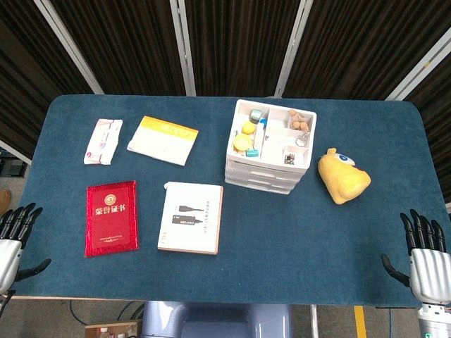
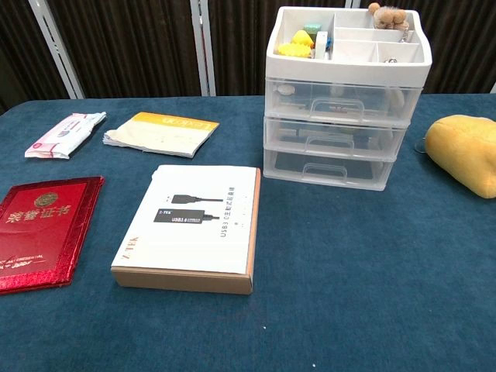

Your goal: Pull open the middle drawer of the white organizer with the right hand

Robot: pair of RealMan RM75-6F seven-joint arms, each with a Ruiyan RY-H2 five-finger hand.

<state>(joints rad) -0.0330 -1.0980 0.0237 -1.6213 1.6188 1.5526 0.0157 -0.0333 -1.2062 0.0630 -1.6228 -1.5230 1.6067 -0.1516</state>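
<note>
The white organizer (image 1: 270,148) stands at the back middle-right of the blue table, its top tray filled with small items. In the chest view the organizer (image 2: 343,101) shows three clear drawers, all pushed in; the middle drawer (image 2: 335,140) has a clear handle at its front centre. My right hand (image 1: 425,258) hangs at the table's near right corner with fingers spread, holding nothing, well away from the organizer. My left hand (image 1: 13,243) hovers at the near left corner, fingers also apart and empty. Neither hand appears in the chest view.
A yellow plush toy (image 1: 342,177) lies just right of the organizer. A white box with a cable picture (image 1: 190,217), a red certificate booklet (image 1: 110,217), a yellow-topped booklet (image 1: 163,139) and a tissue pack (image 1: 103,141) lie to the left.
</note>
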